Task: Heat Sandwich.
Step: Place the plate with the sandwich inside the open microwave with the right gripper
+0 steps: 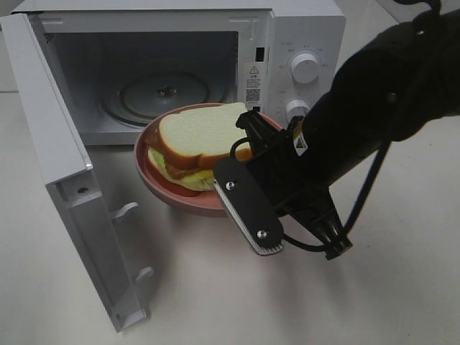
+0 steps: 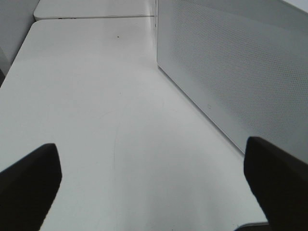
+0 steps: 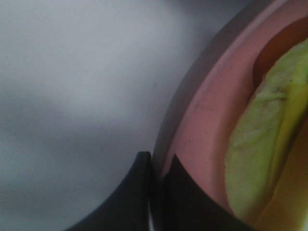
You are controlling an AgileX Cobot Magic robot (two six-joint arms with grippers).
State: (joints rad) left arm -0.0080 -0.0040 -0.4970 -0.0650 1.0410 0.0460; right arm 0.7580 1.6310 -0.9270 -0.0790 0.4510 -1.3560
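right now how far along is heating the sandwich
Done: microwave door is open, and the right hand grips the pink plate by its rim. In hand: the sandwich sits on that plate just before the opening. Left: set it on the turntable, shut the door, turn a dial. The left hand is open.

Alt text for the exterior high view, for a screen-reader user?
The right gripper clamps the rim of a pink plate carrying the sandwich, just in front of a white microwave. Its door stands open on the left.
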